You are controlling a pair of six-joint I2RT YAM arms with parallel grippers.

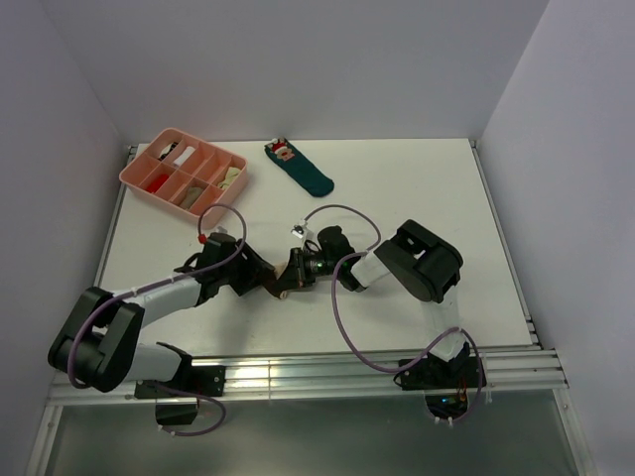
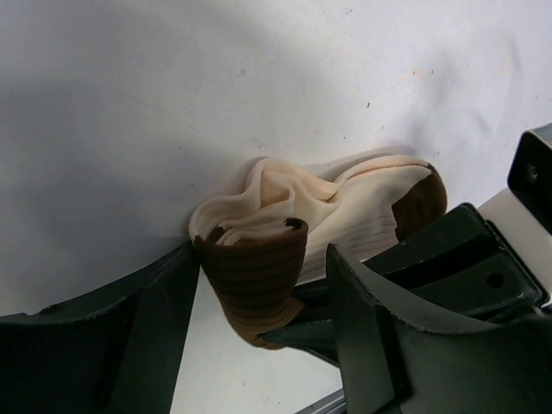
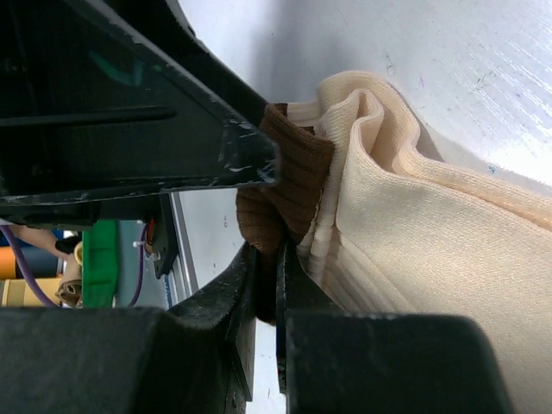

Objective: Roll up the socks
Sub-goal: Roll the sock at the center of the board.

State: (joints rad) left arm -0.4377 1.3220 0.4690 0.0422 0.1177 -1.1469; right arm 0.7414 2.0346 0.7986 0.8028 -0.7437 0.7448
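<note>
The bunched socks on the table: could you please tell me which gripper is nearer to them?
Right. The right gripper has its jaws shut on the brown cuff of the socks; the left gripper straddles that cuff, jaws open.

Room is lying open along the table's [image 1: 437, 188] right edge; tray [image 1: 127, 177] and teal sock [image 1: 303, 169] are blocking the far edge's left half.

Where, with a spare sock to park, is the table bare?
Bare: the far right corner of the table, right of the teal sock. Crowded: near middle, where left gripper and right gripper meet at the socks; tray far left.
</note>
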